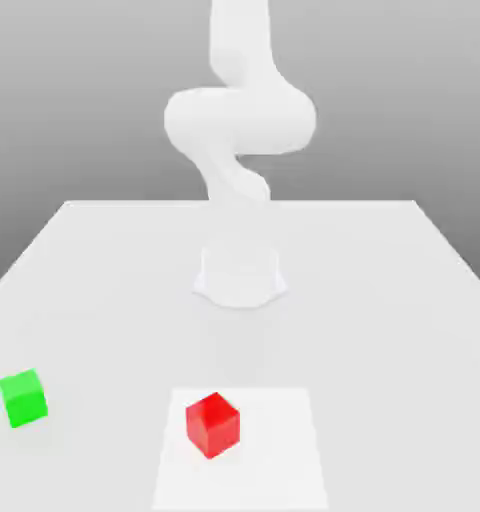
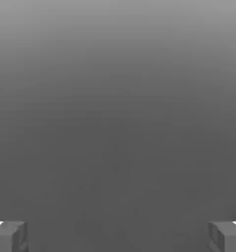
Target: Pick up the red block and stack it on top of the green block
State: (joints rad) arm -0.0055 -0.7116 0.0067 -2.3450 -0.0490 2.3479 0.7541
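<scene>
At the front of the table (image 1: 364, 350), a white sheet (image 1: 274, 450) can be seen in the exterior view. The red block (image 1: 213, 426) is set down on it, a bit toward the exterior view's left side of the sheet, with one corner turned to the front. The green block (image 1: 24, 399) is found well apart from it, off the sheet, near the exterior view's left edge. Farther back, the white robot arm (image 1: 241, 120) is seen, fixed to the table by its round base (image 1: 240, 275). In the hand view, the claw (image 2: 118, 237) is wide open and nothing is gripped.
</scene>
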